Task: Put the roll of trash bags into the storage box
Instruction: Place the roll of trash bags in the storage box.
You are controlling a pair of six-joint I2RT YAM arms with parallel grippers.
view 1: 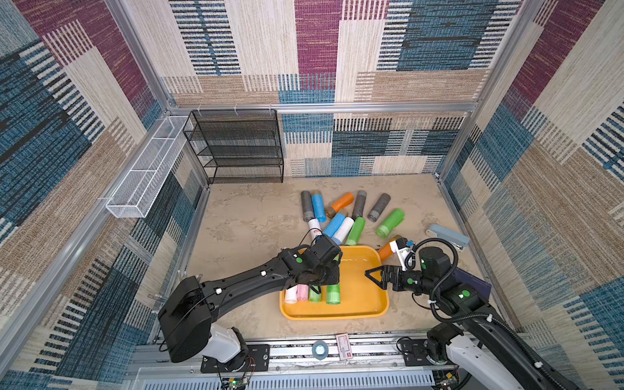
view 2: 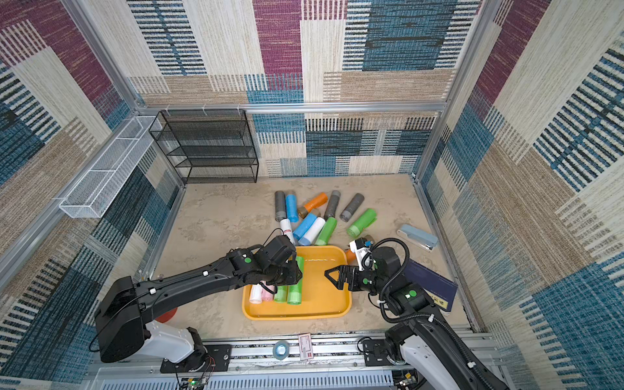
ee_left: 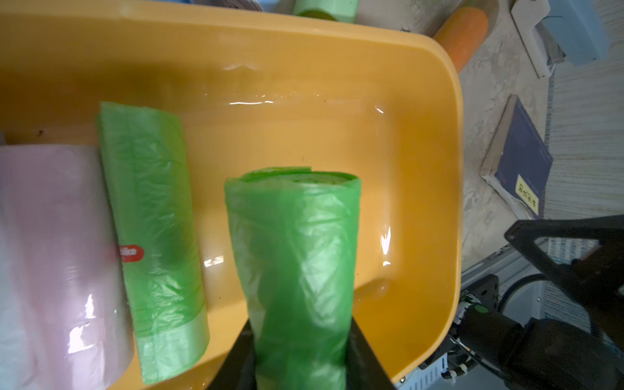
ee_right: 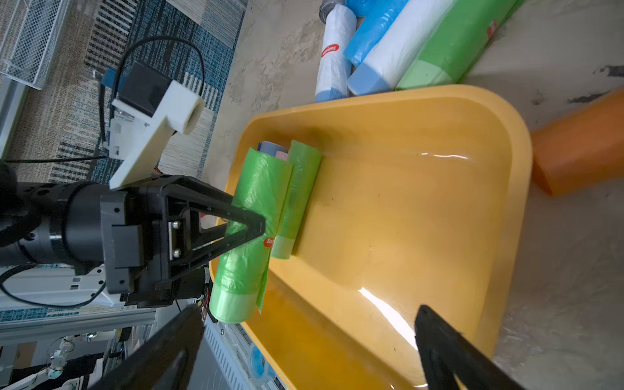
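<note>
The left gripper [ee_left: 300,354] clamps a green roll [ee_left: 293,253] over the yellow box [ee_left: 337,135], beside three rolls [view 1: 300,293] at its left edge; its right half lies bare under the open right gripper [view 1: 369,273]

Red oval label [ee_left: 131,253] on lying green roll [ee_left: 152,202]: only "ilke" legible, start hidden. Red label [ee_right: 269,241] where it meets held green roll [ee_right: 250,202]: "So", can't tell which roll carries it. White roll [ee_right: 336,67] label: starts "Sod", rest blurred. Yellow sticker [ee_left: 526,195] on book [ee_left: 520,152]: unreadable.
</note>
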